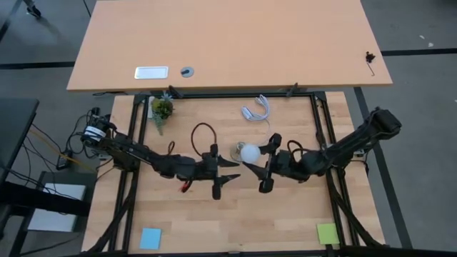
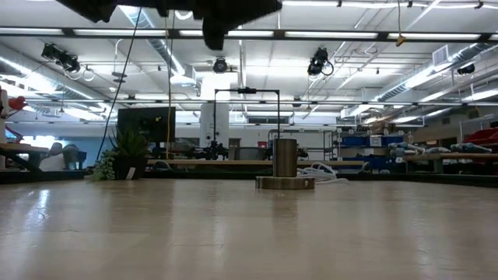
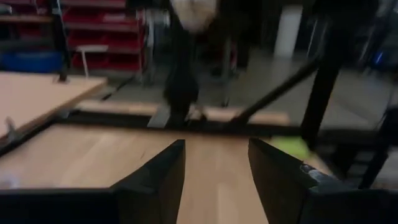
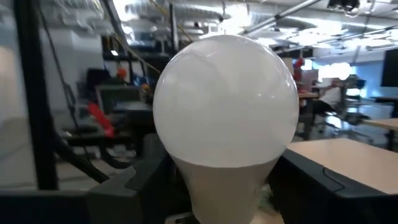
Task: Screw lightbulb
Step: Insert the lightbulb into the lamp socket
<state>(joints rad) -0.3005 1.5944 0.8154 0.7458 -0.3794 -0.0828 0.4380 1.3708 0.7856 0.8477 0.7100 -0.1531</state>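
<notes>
The white lightbulb (image 1: pixel 249 152) is in my right gripper (image 1: pixel 254 163), lifted above the table's middle; its rounded head (image 4: pixel 225 93) fills the right wrist view. The metallic socket (image 2: pixel 285 167) stands on the table by its flat round base, and in the high view the socket (image 1: pixel 236 149) shows just left of the bulb. My left gripper (image 1: pixel 227 171) hangs open and empty a little left of the bulb, its fingers (image 3: pixel 158 180) spread apart above the tabletop. My right gripper pinches the bulb's narrower neck (image 4: pixel 217 186), below the white head, between its two fingers (image 4: pixel 134 186). The fingers come about level from the table's right side. The bulb stands upright with its head up, lifted clear of the table.
A small potted plant (image 1: pixel 162 108) and a coiled white cable (image 1: pixel 257 108) lie toward the far edge. A red cable loop (image 1: pixel 203 132) rises by my left arm. A blue note (image 1: pixel 150 238) and a green note (image 1: pixel 327 233) lie at the near edge.
</notes>
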